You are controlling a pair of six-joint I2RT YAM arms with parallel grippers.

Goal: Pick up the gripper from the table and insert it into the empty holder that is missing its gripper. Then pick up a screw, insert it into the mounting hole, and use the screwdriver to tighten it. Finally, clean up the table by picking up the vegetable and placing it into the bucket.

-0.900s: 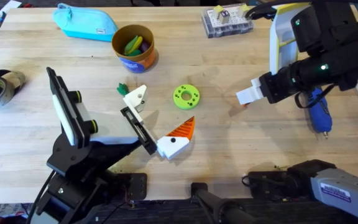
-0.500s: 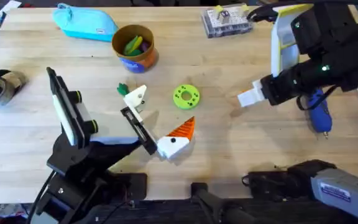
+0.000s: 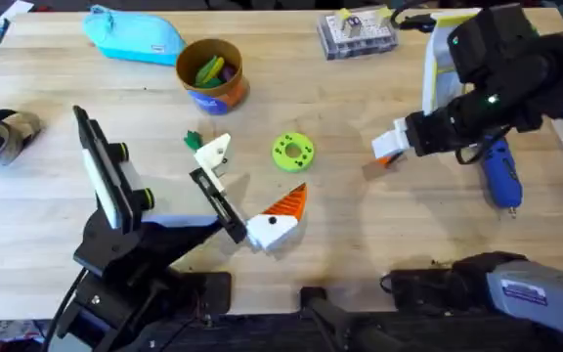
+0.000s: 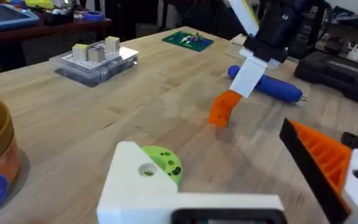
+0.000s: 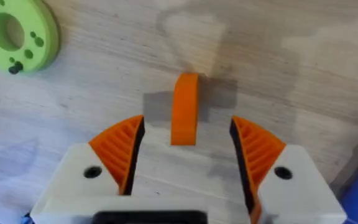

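Right gripper (image 5: pixel 185 158): our fingers spread wide, straddling the gripper (image 5: pixel 184 109).
The gripper: lying on the tabletop (image 3: pixel 360 235), toward its right edge.
Left gripper (image 3: pixel 218 186): fingers wide, holding nothing.

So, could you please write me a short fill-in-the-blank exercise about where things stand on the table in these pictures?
1. The right gripper has its fingers ____ on either side of the loose orange gripper piece.
2. The blue screwdriver lies on the ____.
3. The orange-brown bucket stands beside the light-blue ____.
4. The round disc near the table's middle is ____ in colour.

Missing words: open; table; pouch; green
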